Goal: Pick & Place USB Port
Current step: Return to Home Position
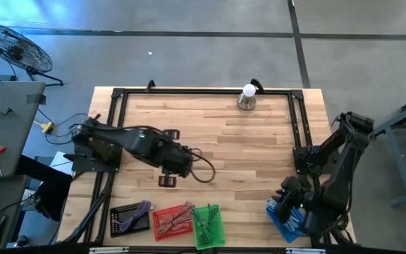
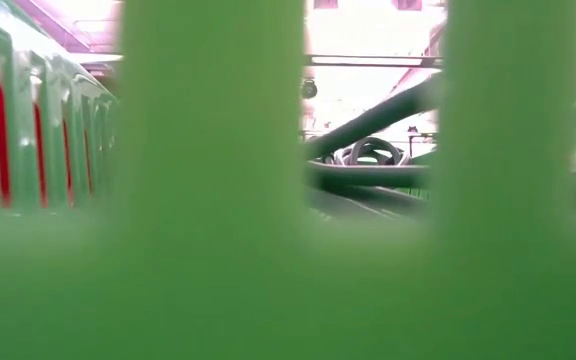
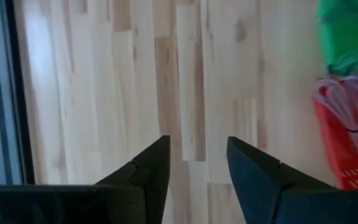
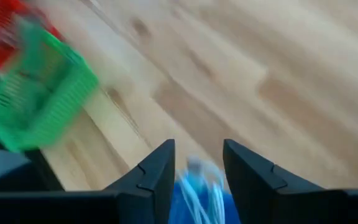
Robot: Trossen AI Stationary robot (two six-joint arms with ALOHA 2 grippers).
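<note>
Four small baskets stand along the table's near edge: a black basket (image 1: 130,217) with purple cables, a red basket (image 1: 173,220), a green basket (image 1: 208,226) and a blue basket (image 1: 285,217) with white cables (image 4: 199,186). My right gripper (image 4: 199,163) is open just above the blue basket (image 4: 194,208); whether it touches the cables does not show. It also shows in the high view (image 1: 287,204). My left gripper (image 3: 197,165) is open and empty above bare wood at mid table, left of centre (image 1: 189,161). The red basket (image 3: 347,137) and the green basket (image 3: 347,31) show beside it.
A black frame (image 1: 203,90) runs round the table's work area. A white ball on a metal base (image 1: 247,97) stands at the far edge. The green basket's bars (image 2: 208,150) fill the low view. Bare wood (image 1: 252,155) lies between the arms.
</note>
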